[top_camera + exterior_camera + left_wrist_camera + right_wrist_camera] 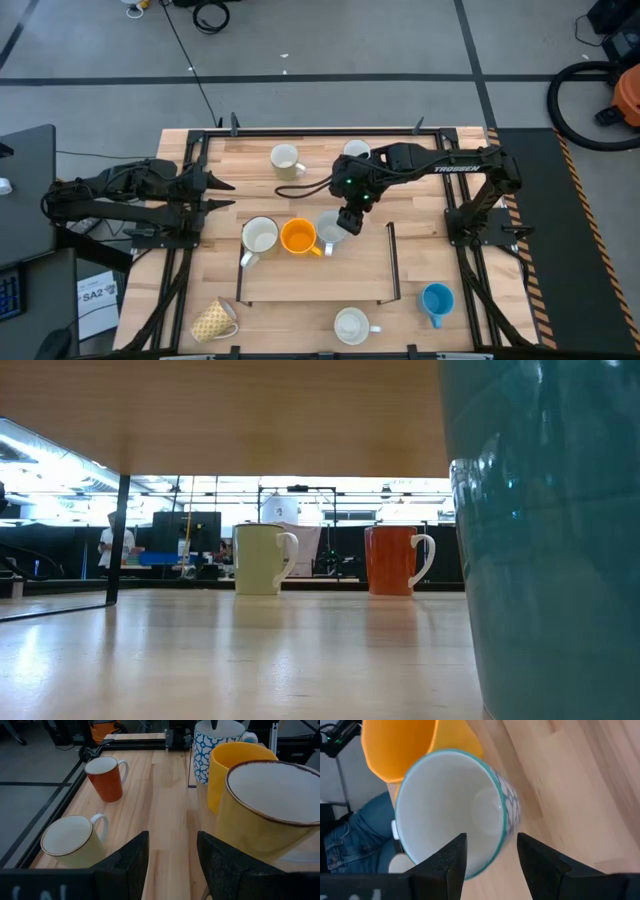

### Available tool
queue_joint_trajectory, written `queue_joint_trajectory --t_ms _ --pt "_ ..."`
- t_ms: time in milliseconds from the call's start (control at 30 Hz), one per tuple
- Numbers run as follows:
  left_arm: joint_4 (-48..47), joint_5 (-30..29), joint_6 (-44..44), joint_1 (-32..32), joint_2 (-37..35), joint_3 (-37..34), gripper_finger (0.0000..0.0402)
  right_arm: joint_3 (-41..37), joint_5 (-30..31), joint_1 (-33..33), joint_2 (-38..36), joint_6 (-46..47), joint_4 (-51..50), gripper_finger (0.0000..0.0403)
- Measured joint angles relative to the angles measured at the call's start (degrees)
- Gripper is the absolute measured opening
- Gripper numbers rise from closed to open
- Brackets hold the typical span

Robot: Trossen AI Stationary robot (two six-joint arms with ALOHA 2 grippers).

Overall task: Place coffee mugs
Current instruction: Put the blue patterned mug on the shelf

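Mugs on the wooden tabletop: cream mug, orange mug and blue-patterned mug in a row at centre, all empty. Right claw, fingers apart, hovers over the patterned mug's rim, partly hiding it. Left claw, fingers parted and empty, at the left edge. "TROSSEN" on the right arm.

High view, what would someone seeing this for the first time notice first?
The orange mug stands out at the table's middle, in a row between a cream mug and a patterned mug. The right gripper hangs open right over that patterned mug. A blue mug sits alone near the front right corner, while the left gripper waits at the left edge.
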Motion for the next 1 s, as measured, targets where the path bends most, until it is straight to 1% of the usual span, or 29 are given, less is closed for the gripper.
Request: queue_joint_trajectory --t_ms 233,600,733,867,1000 --pt "0.00 -0.01 -0.02 -0.02 -0.02 0.00 0.0173 0.00 -0.22 0.53 0.00 -0.19 -0.41 0.0172" --pt "0.00 -0.02 0.00 0.00 -0.02 0.00 0.0173 0.00 -0.23 0.72 -0.02 -0.65 -0.39 0.0108" --pt "0.00 -0.01 0.00 -0.02 0.00 0.00 0.0173 0.00 -0.28 0.75 -0.02 -2.90 -0.37 0.0084" --pt "0.00 -0.01 0.00 -0.01 0.00 0.00 0.0173 0.01 -0.27 0.75 -0.02 -4.70 -0.07 0.0068" --pt "-0.02 -0.01 0.00 -0.01 0.00 0.00 0.0173 0.00 -0.20 0.75 -0.02 -6.39 1.61 0.0063"
